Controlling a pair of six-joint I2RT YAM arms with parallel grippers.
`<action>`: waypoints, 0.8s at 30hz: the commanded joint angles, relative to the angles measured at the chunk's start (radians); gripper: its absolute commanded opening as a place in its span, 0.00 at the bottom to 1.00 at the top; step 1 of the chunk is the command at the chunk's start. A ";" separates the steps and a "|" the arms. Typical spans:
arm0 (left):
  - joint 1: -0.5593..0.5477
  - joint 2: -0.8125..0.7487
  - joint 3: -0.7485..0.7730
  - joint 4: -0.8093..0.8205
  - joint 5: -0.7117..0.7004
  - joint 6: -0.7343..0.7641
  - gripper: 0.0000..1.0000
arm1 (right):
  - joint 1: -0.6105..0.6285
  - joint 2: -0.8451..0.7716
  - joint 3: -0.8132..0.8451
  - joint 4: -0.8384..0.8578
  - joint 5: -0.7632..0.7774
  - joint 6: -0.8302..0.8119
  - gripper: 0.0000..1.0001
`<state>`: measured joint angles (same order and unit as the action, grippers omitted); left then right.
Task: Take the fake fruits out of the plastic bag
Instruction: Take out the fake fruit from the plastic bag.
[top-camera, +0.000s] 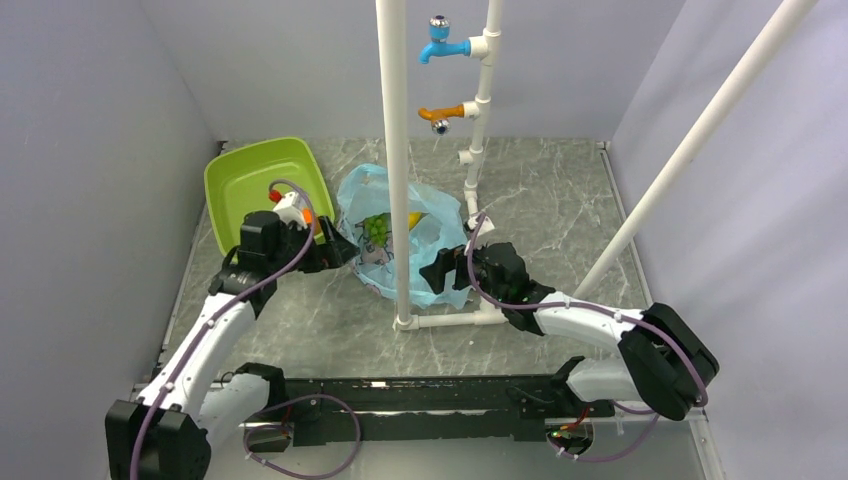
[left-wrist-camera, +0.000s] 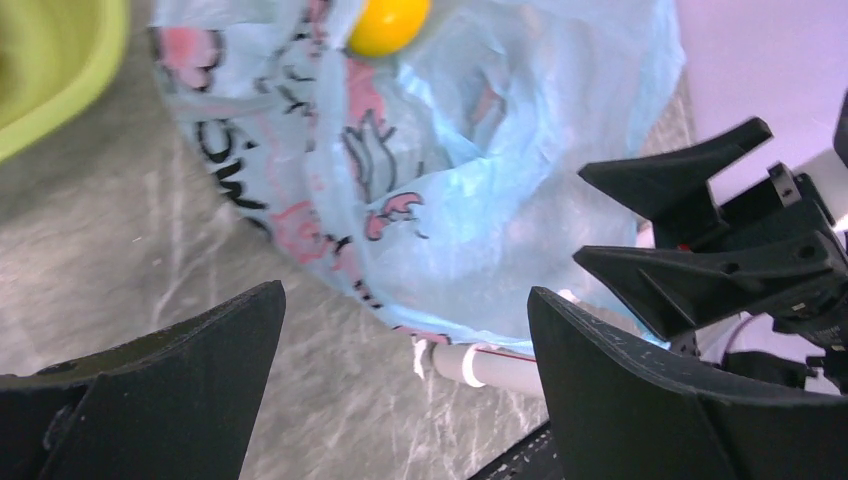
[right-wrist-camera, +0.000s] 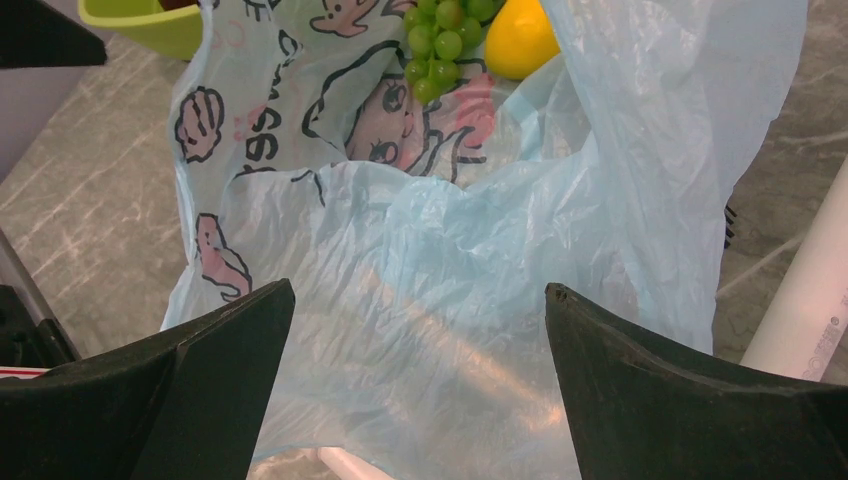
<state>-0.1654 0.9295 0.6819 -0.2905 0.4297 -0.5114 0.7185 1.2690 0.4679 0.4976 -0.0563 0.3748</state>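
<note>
The light-blue plastic bag (top-camera: 437, 236) lies in the middle of the table with its mouth open. Inside it, a green grape bunch (top-camera: 376, 228) and a yellow fruit (top-camera: 414, 218) show. My left gripper (top-camera: 342, 252) stands open at the bag's left edge, holding nothing. In the left wrist view this gripper (left-wrist-camera: 405, 290) faces the bag (left-wrist-camera: 450, 180), with the yellow fruit (left-wrist-camera: 388, 22) at the top. My right gripper (top-camera: 440, 272) is open at the bag's near right side. Its wrist view shows the gripper (right-wrist-camera: 420, 286) just above the crinkled bag (right-wrist-camera: 450, 230), with the grapes (right-wrist-camera: 440, 45) and the yellow fruit (right-wrist-camera: 520, 40) beyond.
A lime-green tray (top-camera: 240, 180) sits at the back left, a small gap away from the bag. A white pipe frame (top-camera: 397, 150) stands upright just in front of the bag, its base pipe (top-camera: 450, 320) lying along the bag's near edge. A slanted pipe (top-camera: 690, 140) crosses the right side.
</note>
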 joint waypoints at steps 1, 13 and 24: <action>-0.116 0.063 0.040 0.149 0.008 -0.036 0.97 | -0.002 -0.041 -0.004 0.034 0.016 0.014 1.00; -0.380 0.444 0.285 0.177 -0.192 0.038 0.77 | -0.001 -0.069 -0.030 0.050 0.054 0.004 0.94; -0.400 0.765 0.493 0.118 -0.316 0.113 0.79 | -0.003 -0.081 -0.042 0.055 0.053 -0.005 0.92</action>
<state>-0.5617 1.6413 1.1049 -0.1719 0.1829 -0.4515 0.7185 1.2068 0.4286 0.5018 -0.0170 0.3775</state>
